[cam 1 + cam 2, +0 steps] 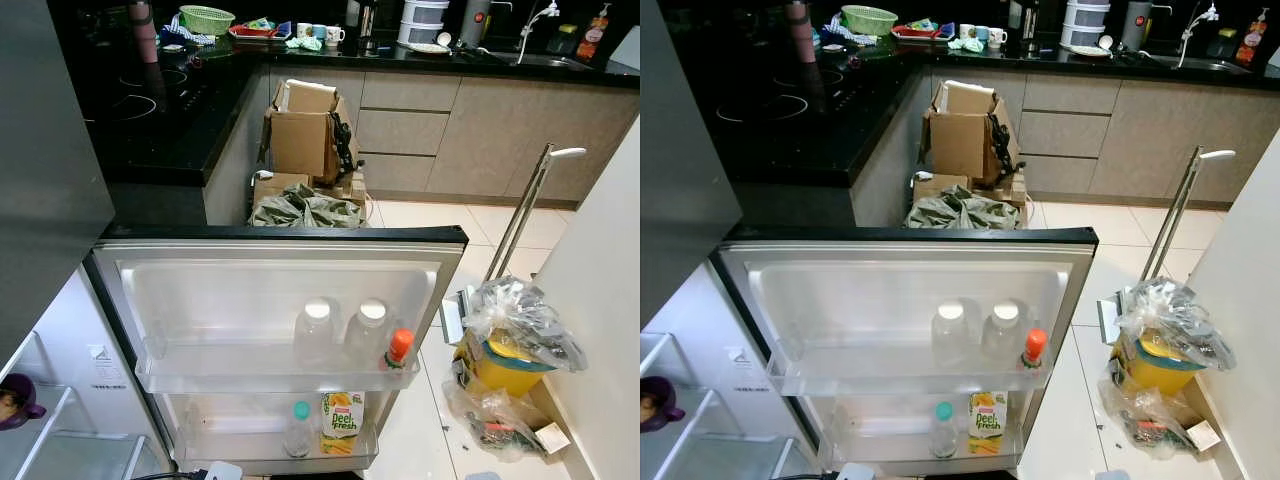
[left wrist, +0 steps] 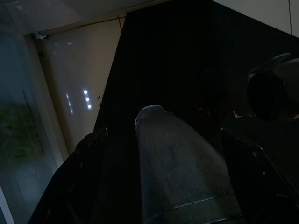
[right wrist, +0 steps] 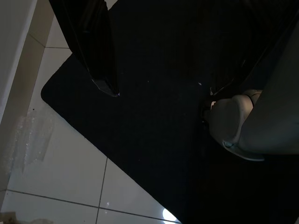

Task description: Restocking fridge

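Open fridge door [image 1: 280, 290], both arms hanging low over a black floor mat [image 3: 140, 140].

The glossy white door faces the camera; its upper shelf [image 1: 260, 378] holds two clear round white-capped bottles [image 1: 316, 335] upright beside a small orange-capped one [image 1: 398, 350], and a juice carton [image 1: 341, 422] stands below. The left end effector [image 2: 187, 177] is open and holds nothing. The right end effector [image 3: 177, 79] looks spread and empty.

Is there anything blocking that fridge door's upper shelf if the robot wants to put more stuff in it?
Nothing visible blocks it. The fridge door hangs open; the upper shelf holds two clear bottles and an orange-capped bottle at its right end, the left part free.
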Controlling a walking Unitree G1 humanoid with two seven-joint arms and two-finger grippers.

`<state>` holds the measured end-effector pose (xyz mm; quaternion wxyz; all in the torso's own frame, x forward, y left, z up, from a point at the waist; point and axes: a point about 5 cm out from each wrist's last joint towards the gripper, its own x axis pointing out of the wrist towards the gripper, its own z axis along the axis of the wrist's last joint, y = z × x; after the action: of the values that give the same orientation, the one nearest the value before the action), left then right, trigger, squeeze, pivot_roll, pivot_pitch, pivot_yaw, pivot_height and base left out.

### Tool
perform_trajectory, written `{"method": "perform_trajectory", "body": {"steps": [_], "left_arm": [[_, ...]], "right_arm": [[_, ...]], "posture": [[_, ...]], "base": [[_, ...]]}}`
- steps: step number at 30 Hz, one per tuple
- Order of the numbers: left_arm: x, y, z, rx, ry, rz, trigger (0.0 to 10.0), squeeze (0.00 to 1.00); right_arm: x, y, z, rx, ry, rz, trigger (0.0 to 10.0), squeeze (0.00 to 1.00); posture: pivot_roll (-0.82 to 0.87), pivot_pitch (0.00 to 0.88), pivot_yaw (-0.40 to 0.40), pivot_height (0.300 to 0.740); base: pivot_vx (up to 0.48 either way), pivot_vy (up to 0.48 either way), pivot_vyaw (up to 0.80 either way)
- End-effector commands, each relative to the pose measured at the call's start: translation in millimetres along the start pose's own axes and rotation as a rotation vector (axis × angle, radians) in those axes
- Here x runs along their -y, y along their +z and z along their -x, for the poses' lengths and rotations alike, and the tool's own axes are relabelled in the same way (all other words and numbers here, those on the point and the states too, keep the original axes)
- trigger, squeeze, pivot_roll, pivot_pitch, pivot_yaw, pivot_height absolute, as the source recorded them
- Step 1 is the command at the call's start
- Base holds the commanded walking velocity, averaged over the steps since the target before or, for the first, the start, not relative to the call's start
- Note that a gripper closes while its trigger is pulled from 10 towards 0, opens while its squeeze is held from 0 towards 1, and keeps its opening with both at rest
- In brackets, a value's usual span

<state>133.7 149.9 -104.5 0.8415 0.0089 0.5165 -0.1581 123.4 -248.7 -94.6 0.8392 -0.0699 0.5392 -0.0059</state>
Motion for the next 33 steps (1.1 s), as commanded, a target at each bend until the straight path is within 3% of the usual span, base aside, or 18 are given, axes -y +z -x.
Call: {"method": "perform_trajectory", "body": {"steps": [1, 33], "left_arm": [[8.1, -5.3, -1.3, -0.024, -0.018, -0.001, 10.0, 0.00], [9.7, -6.8, -1.5, -0.033, -0.023, -0.015, 10.0, 0.00]], "right_arm": [[-1.5, -1.1, -0.3, -0.012, 0.001, 0.002, 10.0, 0.00], [-2.3, -2.0, -0.3, -0.016, 0.007, 0.003, 10.0, 0.00]], "posture": [[-0.07, 0.000, -0.079, 0.740], [-0.07, 0.000, -0.080, 0.740]], "base": [[0.000, 0.000, 0.00], [0.000, 0.000, 0.00]]}}
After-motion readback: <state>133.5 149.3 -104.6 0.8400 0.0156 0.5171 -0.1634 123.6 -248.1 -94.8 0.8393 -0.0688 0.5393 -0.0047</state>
